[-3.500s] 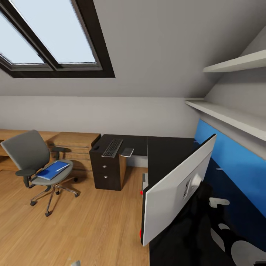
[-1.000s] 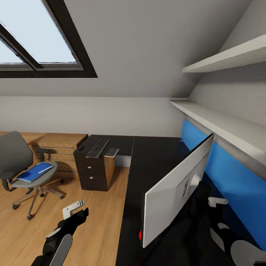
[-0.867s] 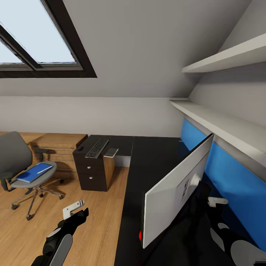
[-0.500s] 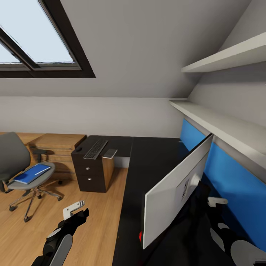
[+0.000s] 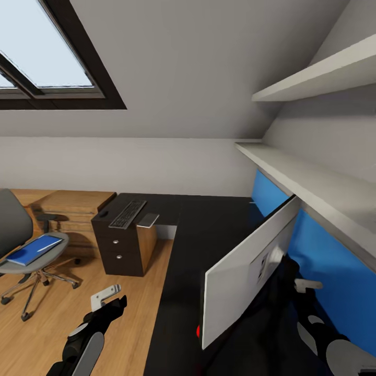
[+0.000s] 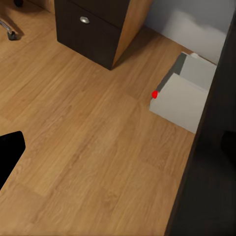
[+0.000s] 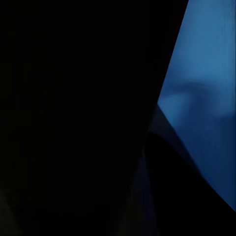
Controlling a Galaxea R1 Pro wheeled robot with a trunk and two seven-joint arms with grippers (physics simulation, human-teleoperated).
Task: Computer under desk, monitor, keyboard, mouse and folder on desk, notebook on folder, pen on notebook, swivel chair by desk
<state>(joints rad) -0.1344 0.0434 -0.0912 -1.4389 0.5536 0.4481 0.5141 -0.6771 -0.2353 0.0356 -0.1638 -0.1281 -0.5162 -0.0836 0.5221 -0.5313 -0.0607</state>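
Note:
The monitor (image 5: 245, 271) hangs tilted over the black desk (image 5: 209, 230), its pale back towards me. My right gripper (image 5: 297, 285) is behind it, shut on it. The monitor's own red spot (image 5: 198, 330) shows at its edge. The grey computer (image 6: 186, 93) stands on the floor by the desk edge (image 6: 211, 177). The keyboard (image 5: 127, 213), the mouse (image 5: 103, 213) and the notebook (image 5: 148, 220) lie on the drawer end. The blue folder (image 5: 34, 249) rests on the swivel chair (image 5: 13, 224). My left gripper (image 5: 121, 292) hovers open over the floor.
A low light-wood cabinet (image 5: 78, 206) stands behind the chair. A blue wall panel (image 5: 324, 250) and two pale shelves (image 5: 297, 172) run along the right wall. The black drawer unit (image 6: 93, 29) stands on the wood floor (image 6: 88, 147).
The camera has moved, so the chair, drawers and desk have slid left in the picture. The monitor kept its place in the picture. My left arm came into view.

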